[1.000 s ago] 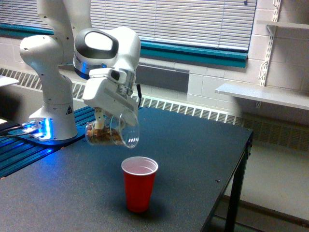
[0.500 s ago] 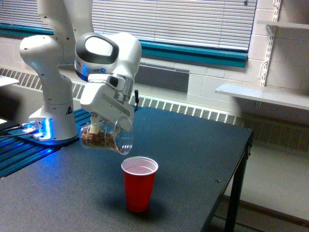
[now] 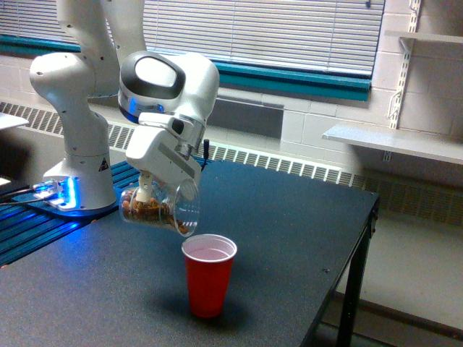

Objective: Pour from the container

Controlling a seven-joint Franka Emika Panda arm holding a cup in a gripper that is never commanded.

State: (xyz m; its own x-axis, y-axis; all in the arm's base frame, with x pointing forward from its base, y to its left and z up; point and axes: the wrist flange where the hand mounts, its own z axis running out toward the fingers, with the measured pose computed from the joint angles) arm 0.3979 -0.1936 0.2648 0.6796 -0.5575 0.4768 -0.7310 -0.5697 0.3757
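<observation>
Clear, thin plastic forms the see-through cup (image 3: 160,207) that the pincer (image 3: 148,194) is clamped on, in the exterior view. The cup lies tipped nearly on its side, its round mouth angled down toward the exterior view's right. Small brown pieces (image 3: 145,210) heap along its lower wall, some sliding near the rim. Only one pale finger (image 3: 145,189) shows against the cup; the other is hidden behind it. Below the pincer and toward the exterior view's right stands an upright, opaque red plastic cup (image 3: 208,274) with a smooth white inside, apart from the clear cup's mouth. It sits on a matte dark table (image 3: 289,238) with a speckled surface. The glossy white arm (image 3: 166,94) rises above the pincer, its upper part cut off at the top edge.
</observation>
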